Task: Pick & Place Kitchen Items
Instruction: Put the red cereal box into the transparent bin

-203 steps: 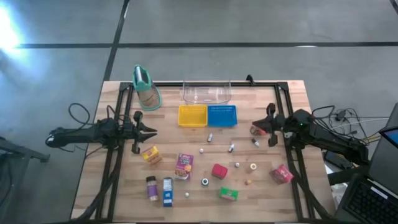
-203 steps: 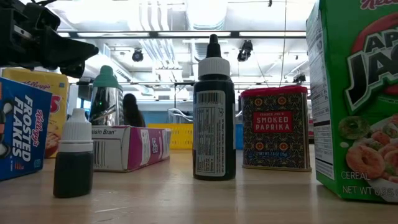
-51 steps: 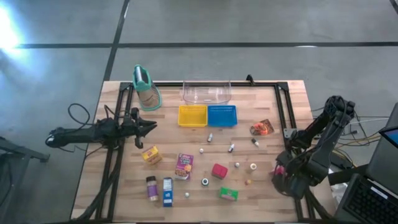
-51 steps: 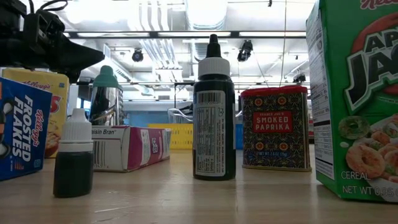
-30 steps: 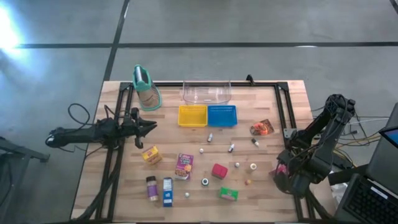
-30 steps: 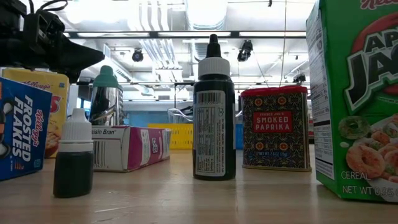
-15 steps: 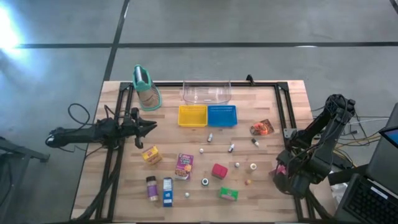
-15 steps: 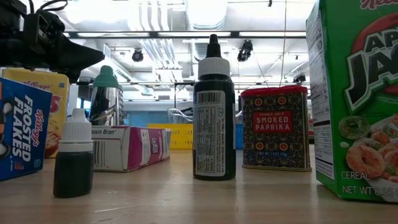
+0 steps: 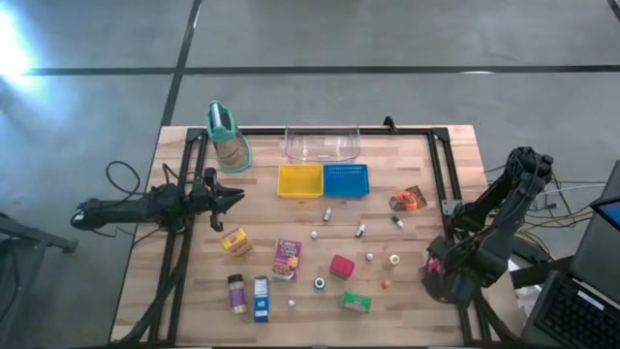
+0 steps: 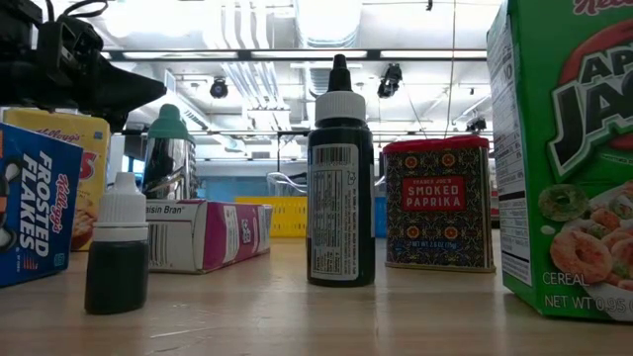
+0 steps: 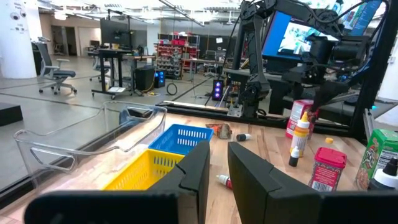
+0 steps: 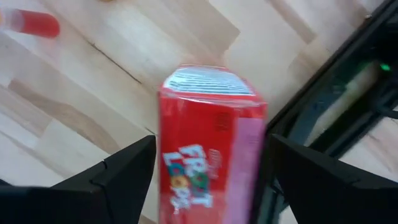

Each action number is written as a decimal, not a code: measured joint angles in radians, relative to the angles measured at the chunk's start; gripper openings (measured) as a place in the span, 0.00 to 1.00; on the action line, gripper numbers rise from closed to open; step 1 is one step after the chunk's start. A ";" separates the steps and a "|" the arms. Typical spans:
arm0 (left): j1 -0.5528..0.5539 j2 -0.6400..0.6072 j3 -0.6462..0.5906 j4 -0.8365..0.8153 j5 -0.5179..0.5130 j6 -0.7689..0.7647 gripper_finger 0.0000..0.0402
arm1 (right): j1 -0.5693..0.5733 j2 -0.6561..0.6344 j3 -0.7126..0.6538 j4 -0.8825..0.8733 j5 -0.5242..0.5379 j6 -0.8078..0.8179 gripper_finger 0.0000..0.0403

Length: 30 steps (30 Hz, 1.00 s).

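Observation:
A red and pink carton (image 12: 211,143) stands on the wood near the table's right edge (image 9: 433,261). My right gripper (image 12: 211,140) hangs over it (image 9: 438,275), open, one finger on each side of it. My left gripper (image 9: 239,197) hovers slightly open above the table's left part, pointing right, with nothing between its fingers (image 11: 217,155). Other kitchen items lie loose: a yellow carton (image 9: 234,241), a pink-purple carton (image 9: 287,258), a red block (image 9: 341,266), a green carton (image 9: 356,302), a blue carton (image 9: 261,299) and an orange pouch (image 9: 408,200). My right gripper comes at the red carton from above, pointing down. Its two fingers (image 12: 124,171) stand close against the carton's long sides (image 12: 163,155). Whether they touch it I cannot tell. The carton stands upright on the table.
A yellow tray (image 9: 299,180), a blue tray (image 9: 346,180) and a clear bin (image 9: 322,142) stand at the far middle, a tan container with a teal top (image 9: 229,141) at the far left. Small bottles and white pieces are scattered mid-table. A black frame rail (image 12: 348,93) runs beside the red carton.

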 joint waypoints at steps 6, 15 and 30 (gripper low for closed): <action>0.000 0.000 0.000 0.000 0.000 0.000 0.16 | 0.000 0.000 -0.035 0.038 0.000 -0.004 0.68; 0.000 0.000 0.000 0.000 0.000 0.000 0.16 | 0.001 0.000 -0.079 0.075 0.000 0.000 0.61; 0.000 0.000 0.000 0.000 0.000 0.000 0.16 | 0.000 0.000 -0.110 0.114 0.000 -0.003 0.55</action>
